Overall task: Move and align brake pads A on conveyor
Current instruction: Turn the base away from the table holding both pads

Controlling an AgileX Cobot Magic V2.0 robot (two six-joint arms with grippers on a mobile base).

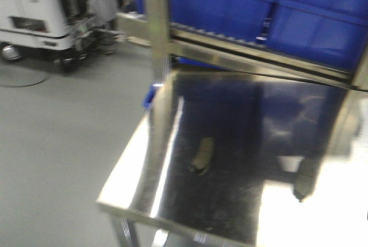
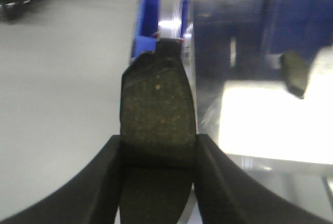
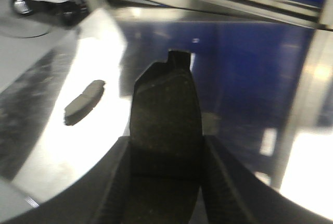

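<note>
My left gripper (image 2: pixel 157 148) is shut on one of the brake pads A (image 2: pixel 156 104), which sticks out forward between the black fingers above the left edge of a shiny steel tabletop (image 2: pixel 260 114). My right gripper (image 3: pixel 166 146) is shut on a second pad (image 3: pixel 165 107), held over the same tabletop (image 3: pixel 244 78). A third pad lies flat on the steel; it shows in the front view (image 1: pixel 202 155), the left wrist view (image 2: pixel 295 73) and the right wrist view (image 3: pixel 85 101). The conveyor is out of view. Neither gripper is clear in the blurred front view.
Blue bins (image 1: pixel 230 3) sit on a steel rack behind the table, and a steel post (image 1: pixel 155 23) rises at its back left corner. A white machine (image 1: pixel 40 11) stands on the grey floor (image 1: pixel 57 143) to the left. Another blue bin (image 2: pixel 148 21) is beside the table's edge.
</note>
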